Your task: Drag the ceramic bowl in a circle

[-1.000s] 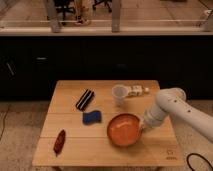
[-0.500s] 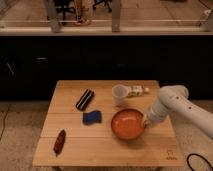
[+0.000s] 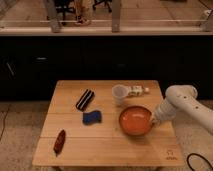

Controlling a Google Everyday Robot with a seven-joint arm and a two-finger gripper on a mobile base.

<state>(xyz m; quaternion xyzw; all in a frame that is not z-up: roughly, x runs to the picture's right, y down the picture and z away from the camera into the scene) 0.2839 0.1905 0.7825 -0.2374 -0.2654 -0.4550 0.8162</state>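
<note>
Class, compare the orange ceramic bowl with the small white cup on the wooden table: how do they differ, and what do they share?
The ceramic bowl is orange, wide and shallow; the white cup is pale, narrower and smaller. The bowl is nearer the table's front edge, the cup farther back. The gripper is at the bowl's right rim; nothing touches the cup. Both are round, open-topped vessels.

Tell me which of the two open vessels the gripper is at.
The ceramic bowl: wide, shallow and orange, with the gripper at its right rim. The white cup stands apart, behind the bowl toward the table's far edge.
</note>
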